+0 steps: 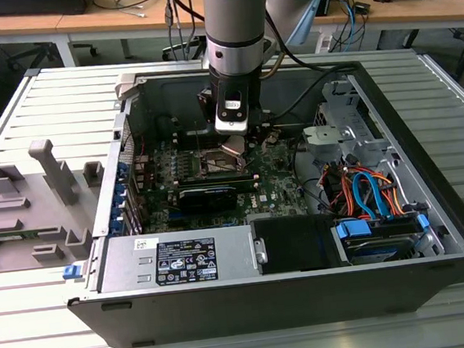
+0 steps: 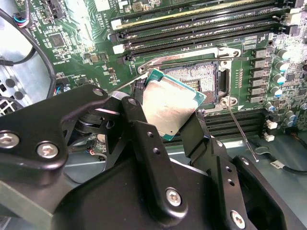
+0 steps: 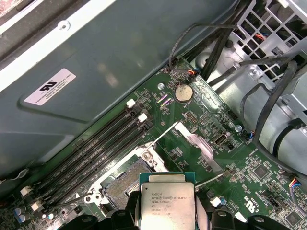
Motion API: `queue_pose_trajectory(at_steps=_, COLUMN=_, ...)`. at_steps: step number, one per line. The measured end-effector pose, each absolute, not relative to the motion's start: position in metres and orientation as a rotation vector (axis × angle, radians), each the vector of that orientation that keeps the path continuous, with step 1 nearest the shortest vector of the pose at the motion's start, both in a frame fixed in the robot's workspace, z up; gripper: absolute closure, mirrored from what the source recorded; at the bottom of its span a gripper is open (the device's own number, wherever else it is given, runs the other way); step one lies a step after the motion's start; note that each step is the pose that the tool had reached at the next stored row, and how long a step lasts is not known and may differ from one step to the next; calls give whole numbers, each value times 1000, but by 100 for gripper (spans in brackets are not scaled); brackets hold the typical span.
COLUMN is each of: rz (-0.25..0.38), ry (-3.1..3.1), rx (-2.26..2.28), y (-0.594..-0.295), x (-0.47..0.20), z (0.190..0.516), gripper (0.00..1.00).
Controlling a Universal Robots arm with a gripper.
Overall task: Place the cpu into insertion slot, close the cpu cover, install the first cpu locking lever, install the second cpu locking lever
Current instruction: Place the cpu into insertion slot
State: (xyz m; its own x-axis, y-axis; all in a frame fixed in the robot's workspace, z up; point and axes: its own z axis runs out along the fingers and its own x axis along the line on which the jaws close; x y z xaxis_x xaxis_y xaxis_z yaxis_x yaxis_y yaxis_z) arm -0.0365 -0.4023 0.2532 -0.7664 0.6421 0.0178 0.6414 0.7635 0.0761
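Right, tool [image 2: 165, 122] clamped wide on the cpu [image 2: 175, 103], one finger on each of two opposite edges, metal top showing in both wrist views. Chip hangs tilted just over the insertion slot [image 2: 197, 74], not seated; the pin field is bare beneath it, and I can't tell if a corner touches. The cpu cover [image 3: 200, 147] is folded back off the socket, open. One thin locking lever [image 2: 238, 129] sticks out free beside the socket, unlatched; the second lever I can't pick out. Arm reaches down into the open computer case [image 1: 435, 228] on the slatted tabletop [image 1: 57, 322]. Progress: step one underway, nothing finished, so seating, cover closing and both levers are all left
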Motion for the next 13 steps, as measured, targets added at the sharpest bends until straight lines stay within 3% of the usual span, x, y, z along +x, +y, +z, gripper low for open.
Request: queue_pose_trajectory(at_steps=13, rz=122, ry=2936, rx=1083, y=-402, x=-37, z=253, gripper=45)
